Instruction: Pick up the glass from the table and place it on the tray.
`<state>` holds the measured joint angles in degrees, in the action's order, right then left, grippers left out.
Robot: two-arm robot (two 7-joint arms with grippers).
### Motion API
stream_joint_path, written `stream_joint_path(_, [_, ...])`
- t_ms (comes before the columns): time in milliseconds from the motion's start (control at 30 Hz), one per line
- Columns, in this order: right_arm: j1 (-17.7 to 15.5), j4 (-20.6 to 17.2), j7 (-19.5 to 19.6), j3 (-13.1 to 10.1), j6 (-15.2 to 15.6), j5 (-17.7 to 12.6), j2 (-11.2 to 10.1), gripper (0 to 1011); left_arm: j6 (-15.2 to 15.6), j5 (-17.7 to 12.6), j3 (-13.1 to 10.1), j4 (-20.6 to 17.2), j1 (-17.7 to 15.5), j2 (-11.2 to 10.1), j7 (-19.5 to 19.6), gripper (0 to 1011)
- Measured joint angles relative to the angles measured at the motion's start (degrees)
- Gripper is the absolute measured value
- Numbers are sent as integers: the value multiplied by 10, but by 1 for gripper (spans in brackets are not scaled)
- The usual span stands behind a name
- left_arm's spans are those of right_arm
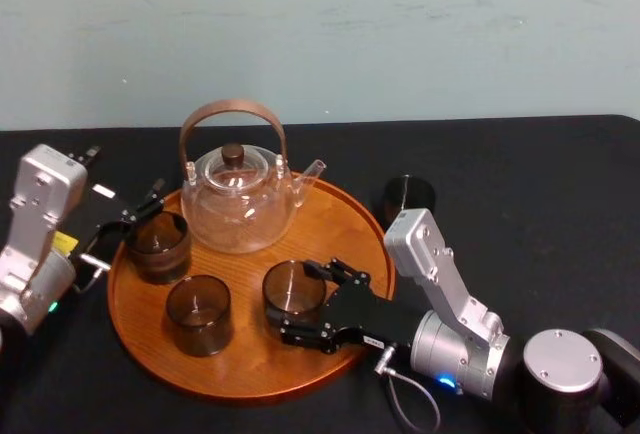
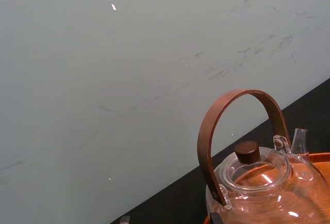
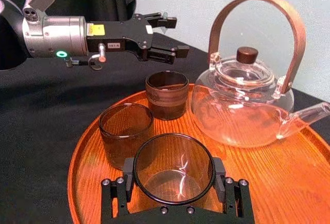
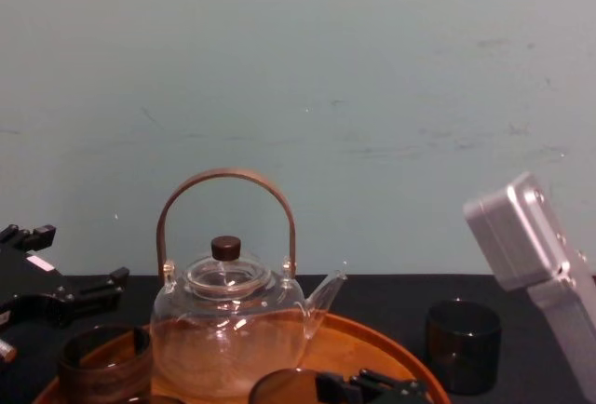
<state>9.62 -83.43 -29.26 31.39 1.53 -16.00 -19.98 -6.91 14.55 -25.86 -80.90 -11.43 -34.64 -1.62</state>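
The round orange-brown wooden tray [image 1: 340,224] holds a clear glass teapot [image 1: 238,199] and three dark glasses. My right gripper [image 1: 305,304] reaches over the tray's front rim and is shut on the front right glass [image 1: 292,290], which stands on the tray; in the right wrist view its fingers [image 3: 129,175] press both sides of that glass [image 3: 174,168]. My left gripper [image 1: 140,212] hovers open just above and behind the back left glass [image 1: 157,244], holding nothing; the right wrist view shows this left gripper [image 3: 164,37] too. One more dark glass [image 1: 408,197] stands on the table right of the tray.
The front left glass [image 1: 199,314] stands close beside the held one. The teapot's tall brown handle [image 4: 226,181] rises at the tray's back. A black cloth [image 1: 520,174] covers the table and a pale wall stands behind.
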Motion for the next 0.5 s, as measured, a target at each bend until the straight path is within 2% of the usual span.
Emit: stream_joint_path(500, [6, 17, 1, 11, 2, 2, 4, 903, 0, 0, 0, 0, 0, 0, 0, 1001])
